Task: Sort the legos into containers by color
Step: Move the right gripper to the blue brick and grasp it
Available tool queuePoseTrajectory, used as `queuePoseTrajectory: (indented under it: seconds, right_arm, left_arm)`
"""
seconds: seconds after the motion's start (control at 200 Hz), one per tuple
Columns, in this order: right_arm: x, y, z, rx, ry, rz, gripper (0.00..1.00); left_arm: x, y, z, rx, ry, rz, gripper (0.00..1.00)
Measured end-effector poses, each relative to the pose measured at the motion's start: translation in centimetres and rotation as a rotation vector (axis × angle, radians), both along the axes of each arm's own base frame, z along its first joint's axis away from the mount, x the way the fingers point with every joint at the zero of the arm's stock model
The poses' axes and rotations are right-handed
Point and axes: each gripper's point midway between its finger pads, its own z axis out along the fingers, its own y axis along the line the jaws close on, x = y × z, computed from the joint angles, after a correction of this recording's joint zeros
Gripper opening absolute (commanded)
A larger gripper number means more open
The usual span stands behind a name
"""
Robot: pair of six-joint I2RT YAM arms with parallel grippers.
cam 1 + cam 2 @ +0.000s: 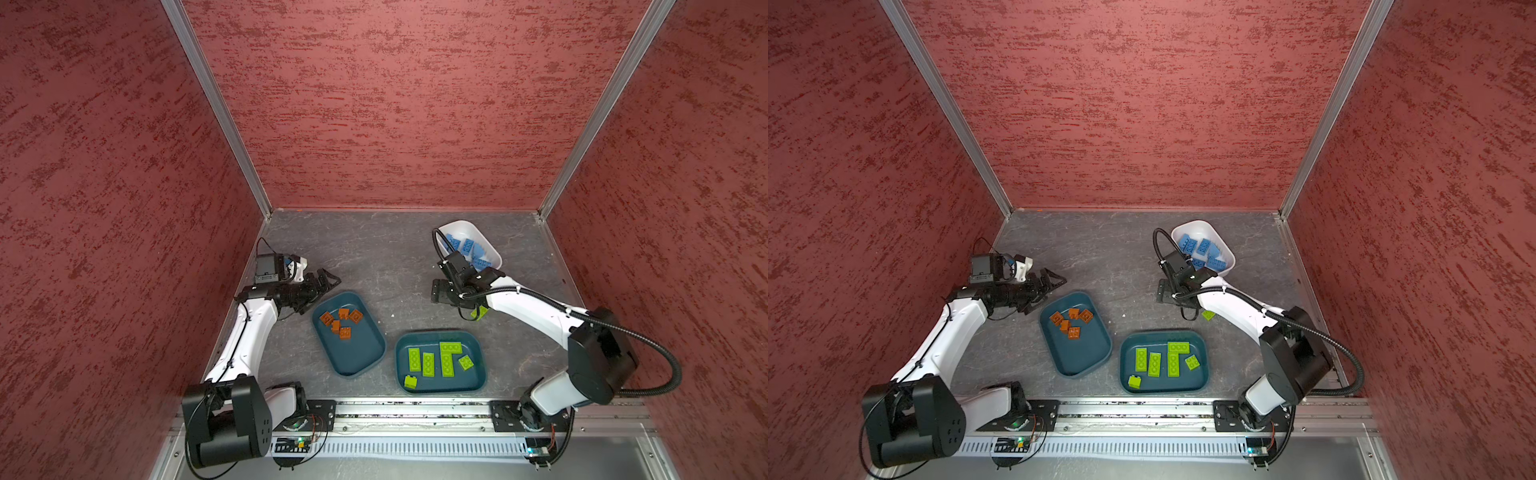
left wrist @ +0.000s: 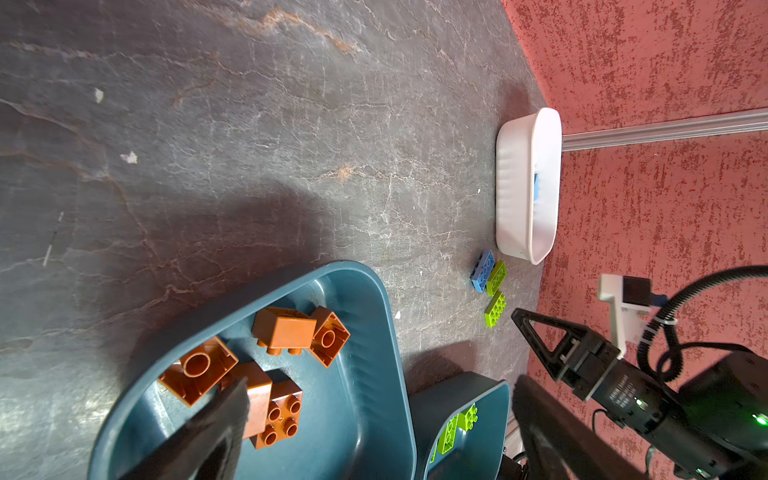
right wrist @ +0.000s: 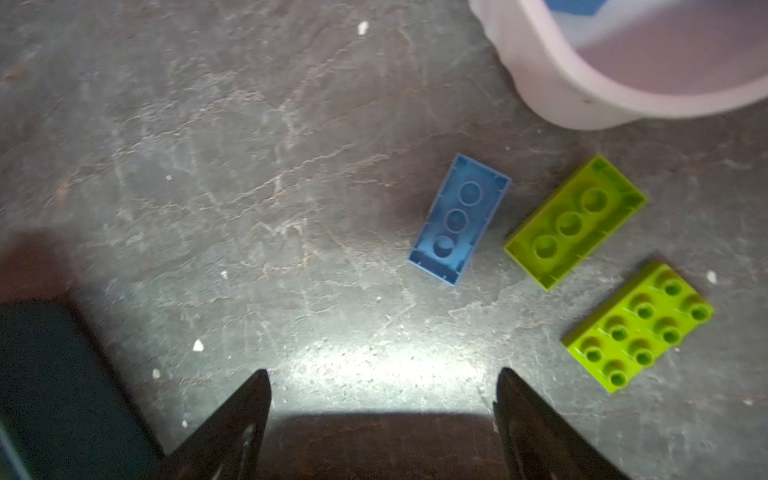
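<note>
Plastic shine all over a matt, stone-look slab!
Hard glossy plastic on the orange-brown bricks [image 2: 284,330], smooth and bright at the edges; same slick sheen on the teal tub [image 2: 365,374], faintly ribbed up its inner wall. Satin plastic with ribbed sides for the white tub [image 2: 513,187]. Smooth moulded plastic again on the blue brick [image 3: 459,218] and the lime green bricks [image 3: 575,222]. Underneath, a grey tabletop [image 2: 249,145], matt, veined, slightly rough like slate. Around it, red walls [image 1: 415,104] in a coarse, flecked, plaster-like texture, and a brushed aluminium corner post [image 1: 216,108].

Blue brick [image 3: 459,218] hid by R arm [image 1: 532,303], top views — R wrist: white tub [image 3: 561,83] blurry, cropped.
</note>
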Motion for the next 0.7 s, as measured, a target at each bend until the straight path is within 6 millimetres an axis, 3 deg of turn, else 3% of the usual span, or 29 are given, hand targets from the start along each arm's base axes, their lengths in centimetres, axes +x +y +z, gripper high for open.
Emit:
queuePoseTrajectory:
  seconds: [0.446, 0.701]
  right_arm:
    - [2.2, -1.0, -6.1, -0.045, 0.072, -0.153, 0.72]
    - [3.6, -1.3, -7.0, -0.068, 0.059, -0.175, 0.65]
  left_arm:
    - [0.0, 0.0, 0.0, 0.002, -0.003, -0.005, 0.99]
    - [0.0, 0.0, 0.0, 0.003, -0.003, -0.005, 0.99]
